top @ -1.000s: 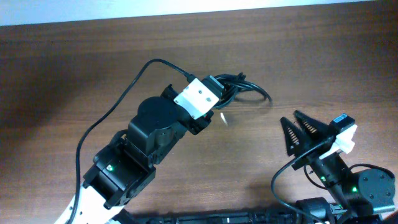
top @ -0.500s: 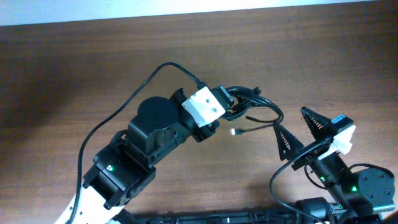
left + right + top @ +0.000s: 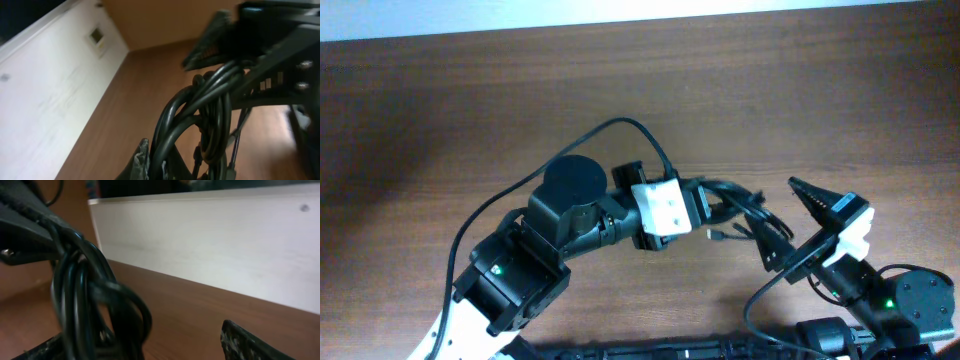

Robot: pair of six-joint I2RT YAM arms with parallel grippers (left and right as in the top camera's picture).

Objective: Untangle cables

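Right of table (image 3: 470, 100) centre | left gripper (image 3: 706, 206) pinching cables (image 3: 745, 203) | right gripper (image 3: 790, 222) spread, seemingly straddling them

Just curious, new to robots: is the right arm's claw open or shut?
Open: the right gripper has its fingers wide apart; the cables sit in the gap near one finger.

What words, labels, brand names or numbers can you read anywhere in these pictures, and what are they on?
No text can be read in any view.
White block on the left arm's wrist: blank, only small dots.
Wall plate in the left wrist view: any marking is too blurred to read.
Cables: no print shows on them.
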